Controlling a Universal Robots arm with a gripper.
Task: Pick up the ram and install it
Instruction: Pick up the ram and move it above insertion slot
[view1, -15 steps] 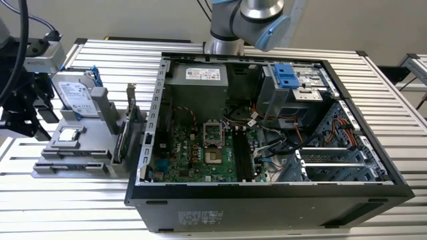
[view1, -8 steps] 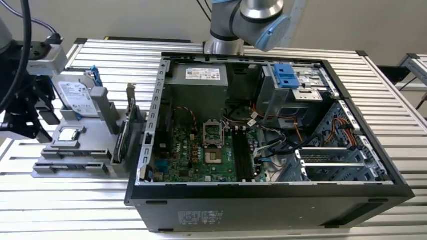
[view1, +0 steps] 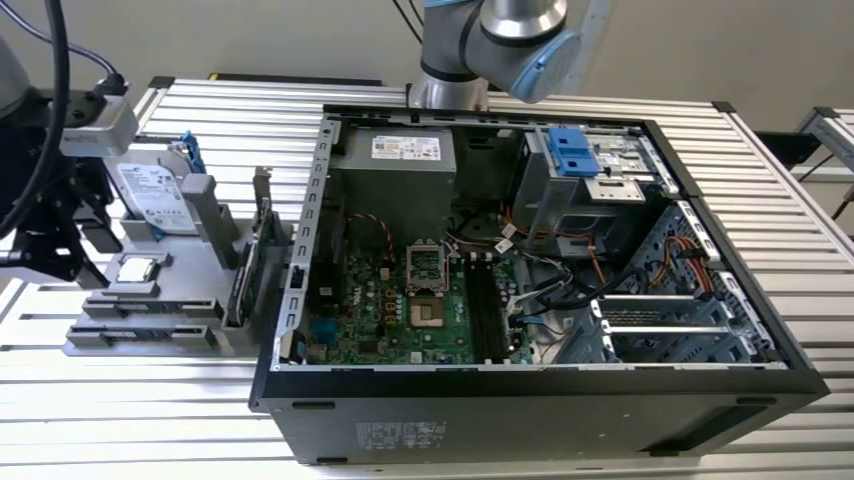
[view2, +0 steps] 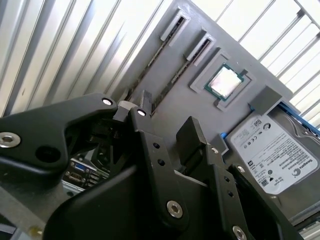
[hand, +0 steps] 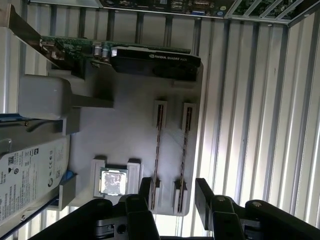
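Matte black angular gripper (hand: 174, 183) spreads wide, empty, over the thin edge-on ram (hand: 185, 145) in a smooth grey slotted holder (hand: 125, 130).

open computer case (view1: 534, 425): on slatted table (view1: 134, 430) | grey tray (view1: 167, 300): at exterior view's left of case | on tray: hard drive (view1: 147, 195), processor chip (view1: 136, 268), upright expansion card (view1: 263, 250)

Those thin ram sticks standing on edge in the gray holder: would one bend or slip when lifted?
Probably stiff: each ram stick looks like a thin, straight board. Likely light, being so narrow. Seen edge-on in the gray holder, it offers little to grip, so the open gripper might let it twist or slip.
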